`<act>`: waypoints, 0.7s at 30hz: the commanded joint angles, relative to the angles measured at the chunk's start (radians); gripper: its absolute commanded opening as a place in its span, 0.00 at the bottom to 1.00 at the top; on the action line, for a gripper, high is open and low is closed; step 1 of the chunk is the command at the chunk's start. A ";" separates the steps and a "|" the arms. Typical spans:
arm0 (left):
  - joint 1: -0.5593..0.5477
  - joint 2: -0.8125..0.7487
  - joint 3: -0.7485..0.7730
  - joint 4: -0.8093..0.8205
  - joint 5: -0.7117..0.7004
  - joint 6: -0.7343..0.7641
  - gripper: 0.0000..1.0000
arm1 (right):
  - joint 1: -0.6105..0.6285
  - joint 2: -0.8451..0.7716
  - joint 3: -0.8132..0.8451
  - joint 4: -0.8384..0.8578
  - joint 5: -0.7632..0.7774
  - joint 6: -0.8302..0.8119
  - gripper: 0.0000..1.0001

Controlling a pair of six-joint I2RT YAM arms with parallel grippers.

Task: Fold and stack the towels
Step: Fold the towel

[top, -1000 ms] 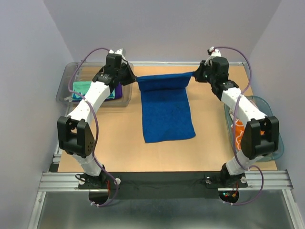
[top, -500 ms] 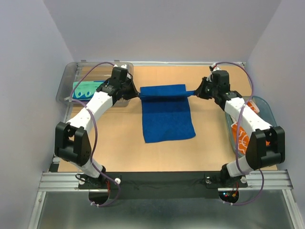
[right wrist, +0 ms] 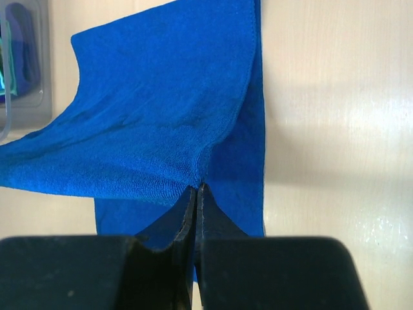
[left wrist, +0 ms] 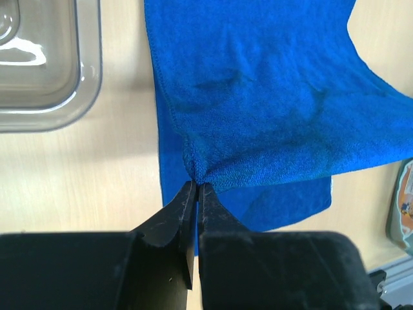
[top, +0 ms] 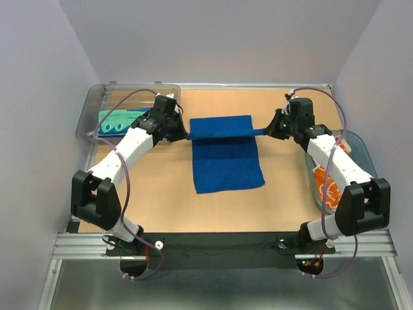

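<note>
A royal blue towel (top: 226, 158) lies in the middle of the table, its far edge lifted and carried over the rest as a fold. My left gripper (top: 187, 134) is shut on the towel's left far corner (left wrist: 197, 174). My right gripper (top: 264, 131) is shut on its right far corner (right wrist: 199, 177). The stretched edge (top: 222, 127) hangs between them above the flat part. A mint green towel with teal squiggles (top: 119, 119) lies in the clear bin at the left. An orange towel with white prints (top: 326, 184) sits in the teal basket at the right.
The clear grey plastic bin (top: 97, 103) stands at the far left; its corner (left wrist: 45, 103) shows in the left wrist view. The teal translucent basket (top: 364, 158) stands at the right edge. Tan tabletop (top: 161, 194) surrounds the blue towel.
Both grippers have moved toward the near side with the blue towel's far edge, drawing it over the flat part. The folded-over strip now reaches further down the towel.
</note>
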 commanded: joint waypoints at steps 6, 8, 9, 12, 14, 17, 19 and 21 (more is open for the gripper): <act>-0.066 -0.118 -0.115 -0.054 -0.038 -0.036 0.00 | -0.013 -0.122 -0.037 -0.139 0.010 -0.004 0.01; -0.074 -0.136 -0.180 -0.035 -0.025 -0.047 0.00 | -0.013 -0.131 -0.073 -0.164 -0.013 0.007 0.01; -0.076 -0.139 -0.203 -0.028 -0.019 -0.051 0.00 | -0.013 -0.131 -0.087 -0.176 -0.021 0.010 0.01; -0.098 -0.138 -0.292 0.009 0.001 -0.067 0.00 | -0.013 -0.139 -0.160 -0.214 -0.035 0.019 0.00; -0.118 -0.121 -0.350 0.041 0.015 -0.079 0.00 | -0.013 -0.136 -0.195 -0.215 -0.029 0.030 0.00; -0.144 -0.098 -0.400 0.072 0.030 -0.100 0.00 | -0.013 -0.119 -0.248 -0.215 -0.029 0.042 0.01; -0.174 -0.086 -0.422 0.092 0.031 -0.110 0.00 | -0.015 -0.102 -0.271 -0.215 -0.026 0.044 0.01; -0.203 -0.064 -0.433 0.111 0.034 -0.119 0.00 | -0.015 -0.086 -0.283 -0.213 -0.018 0.041 0.01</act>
